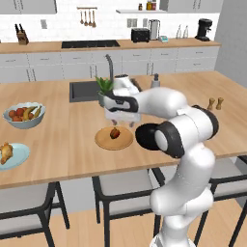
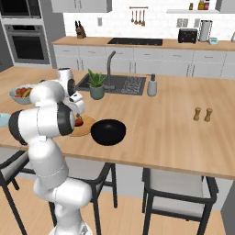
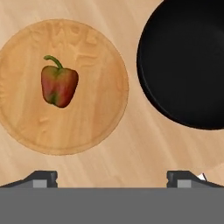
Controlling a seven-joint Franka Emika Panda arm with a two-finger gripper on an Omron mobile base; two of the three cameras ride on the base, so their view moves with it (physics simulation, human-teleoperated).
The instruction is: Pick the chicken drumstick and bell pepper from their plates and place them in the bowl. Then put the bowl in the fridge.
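Step in hand, by the look of it: the pick of the bell pepper (image 3: 59,86), with nothing yet grasped. End effector (image 3: 117,177) hovering above the worktop (image 1: 62,140), fingers wide apart and empty, tips flanking bare wood between the tan wood plate (image 3: 98,113) and the black bowl (image 3: 183,61). Bell pepper lying on its side near the middle of that plate, stem toward the top of the hand view, off to the left of the gap between the fingers. Bowl empty, just beside the plate, apart from it. Chicken drumstick (image 1: 5,152) on the pale blue plate (image 1: 20,155), well apart at the worktop's left edge.

Next move likely calls for: shifting sideways until the pepper sits between the fingers, descending straight over it, closing across its rounded body, not the stem, then lifting clear before carrying across to the bowl.
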